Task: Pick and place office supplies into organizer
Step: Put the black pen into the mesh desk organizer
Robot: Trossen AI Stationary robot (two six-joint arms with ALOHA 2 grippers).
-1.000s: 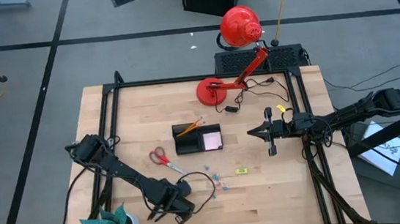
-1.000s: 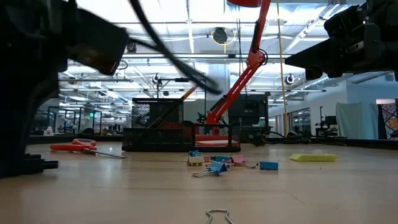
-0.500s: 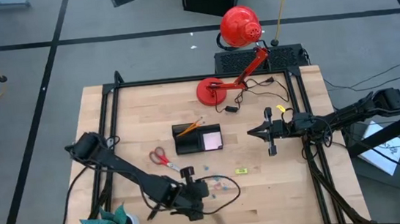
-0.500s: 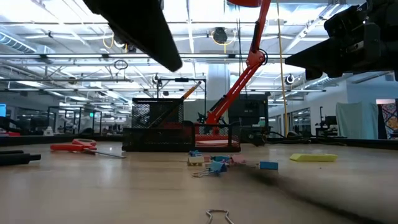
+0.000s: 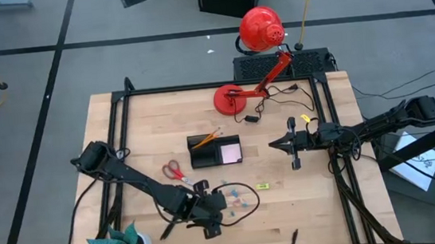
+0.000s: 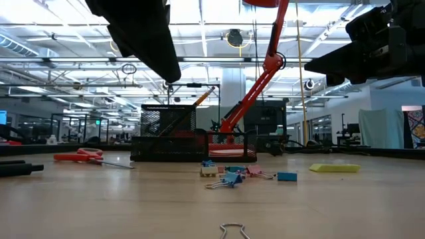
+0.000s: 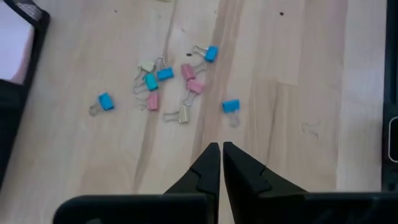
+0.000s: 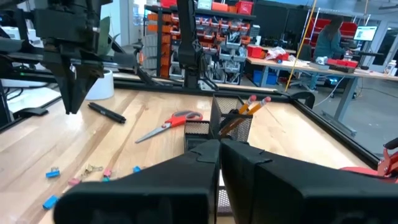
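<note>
Your left gripper point(image 7: 221, 149) hangs above the scattered binder clips point(image 7: 168, 81), fingers pressed together on nothing. Your right gripper point(image 5: 274, 144), also closed and empty, waits right of the organizer point(image 5: 215, 150). Scissors point(image 5: 174, 172) lie left of it. No writing is legible.

Robotics lab: parts shelves point(image 8: 217, 25), workbenches point(image 8: 298, 65), ceiling trusses point(image 6: 219, 60).

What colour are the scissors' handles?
Red. The scissors lie left of the organizer; the handles show best in the right wrist view.
</note>
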